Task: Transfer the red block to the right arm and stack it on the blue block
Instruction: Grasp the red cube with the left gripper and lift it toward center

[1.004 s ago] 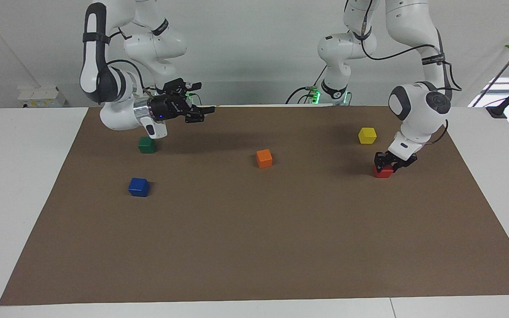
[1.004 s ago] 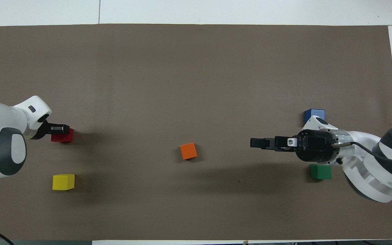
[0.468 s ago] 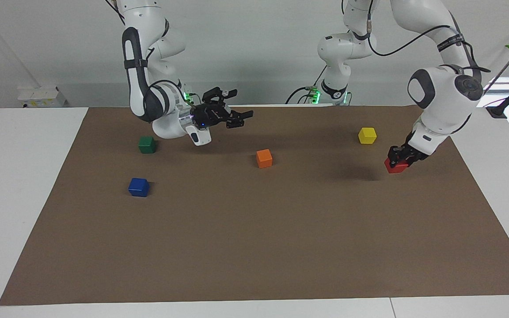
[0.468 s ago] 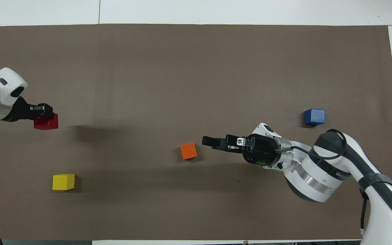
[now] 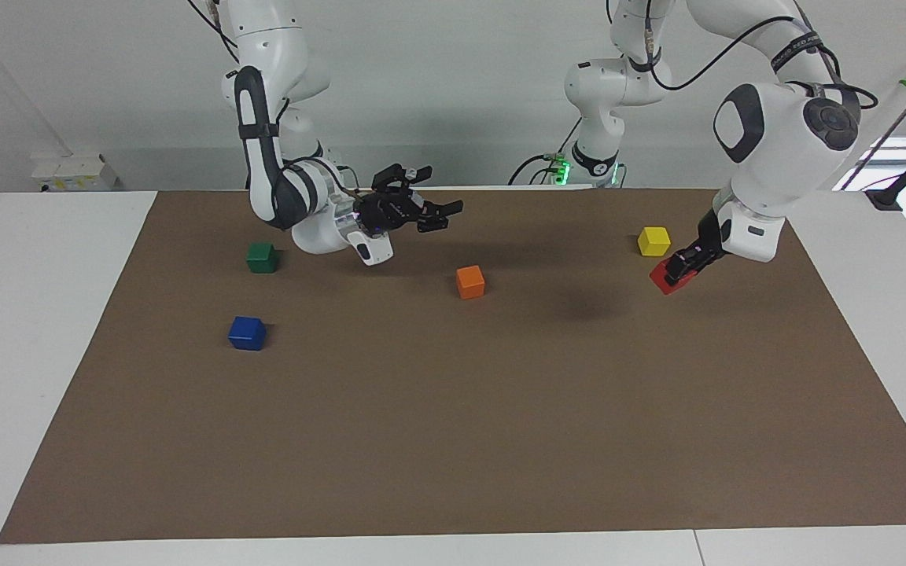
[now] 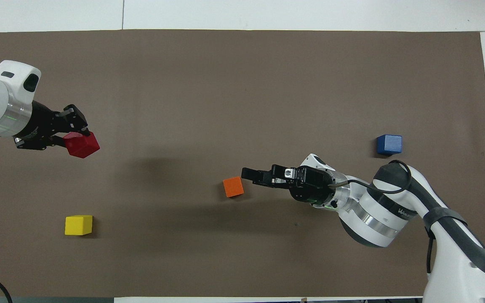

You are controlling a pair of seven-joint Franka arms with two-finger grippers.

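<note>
Two white arms work over a brown mat [image 5: 453,440] that covers most of the worktop. The right arm [image 5: 280,157] reaches toward the middle of the mat, and the right gripper [image 5: 439,216] hangs in the air with its fingers spread wide and nothing between them, over the mat near the orange block [image 5: 470,281]. The left gripper [image 5: 685,263] is closed on the red block [image 5: 667,277] and holds it tilted above the mat, near the edge at the left arm's end. The blue block [image 5: 247,332] rests on the mat toward the right arm's end. The green block [image 5: 262,257] lies closer to the robots' edge than the blue one. The yellow block [image 5: 653,240] sits near the held red block.
</note>
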